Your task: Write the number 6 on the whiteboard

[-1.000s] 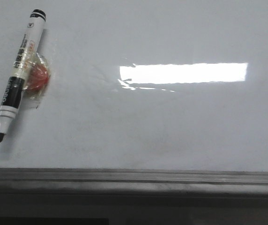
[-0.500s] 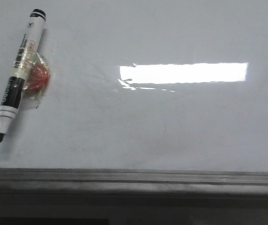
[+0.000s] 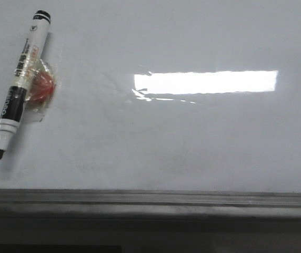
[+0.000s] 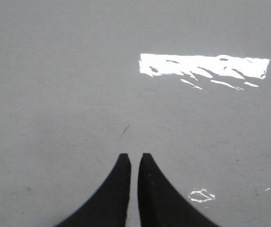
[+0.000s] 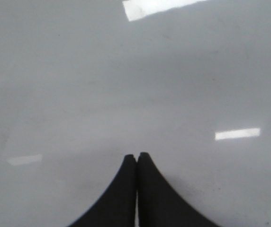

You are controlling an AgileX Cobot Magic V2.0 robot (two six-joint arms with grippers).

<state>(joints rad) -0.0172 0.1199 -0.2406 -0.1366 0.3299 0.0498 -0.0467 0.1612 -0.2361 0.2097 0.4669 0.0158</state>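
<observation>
Both sets of fingers are pressed together on nothing, the left fingers (image 4: 134, 158) nearly touching and the right fingers (image 5: 136, 156) fully closed, each over bare whiteboard (image 3: 192, 147). Nothing has shifted in the last second: the marker (image 3: 19, 84) lies uncapped by the surface's left edge beside a red blob (image 3: 42, 89). No 6 is drawn yet, so the task has not begun.

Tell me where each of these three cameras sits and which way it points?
Front view: looks forward and down over the glossy white-grey whiteboard, with a black-and-white marker pen lying uncapped at left; no arm shows.
Left wrist view: sits on the left arm, facing the board; the black left gripper shows, fingertips nearly touching.
Right wrist view: sits on the right arm, facing the board; the black right gripper shows, closed.
Shared: all three views catch the board and a bright rectangular light reflection.
</observation>
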